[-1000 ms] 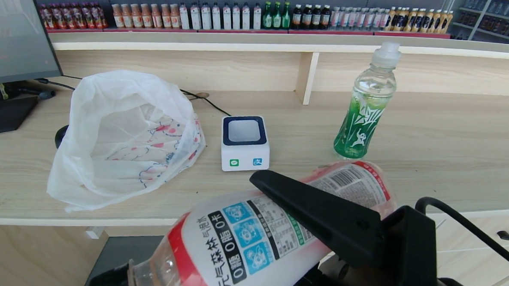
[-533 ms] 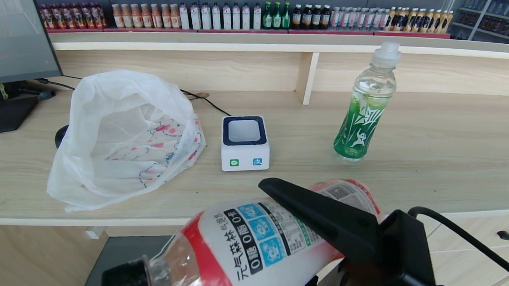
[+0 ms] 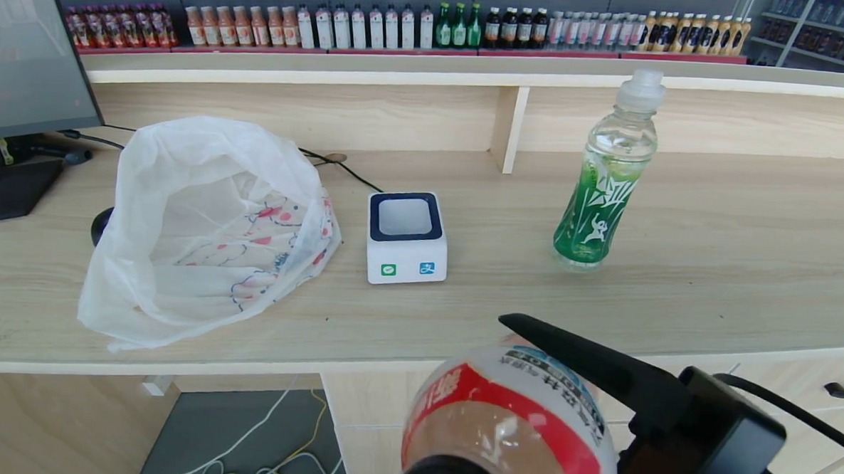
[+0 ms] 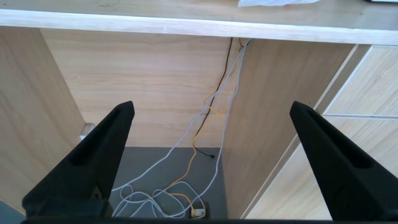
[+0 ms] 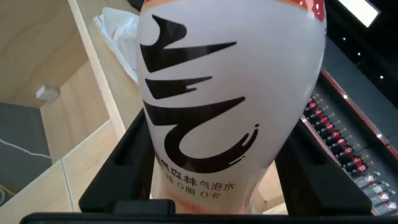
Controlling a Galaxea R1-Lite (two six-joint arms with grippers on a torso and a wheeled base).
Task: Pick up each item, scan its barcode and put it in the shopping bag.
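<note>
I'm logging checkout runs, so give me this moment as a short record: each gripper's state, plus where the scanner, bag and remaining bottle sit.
right gripper: shut on red-and-white bottle, in front of the counter
left gripper: open, empty, low before the counter
scanner: on counter, between shopping bag and green bottle
shopping bag: open, left of scanner
green bottle: upright, right of scanner

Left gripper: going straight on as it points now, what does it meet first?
Likely the loose cables hanging under the counter, then the wooden back panel behind them; depth is unclear.
</note>
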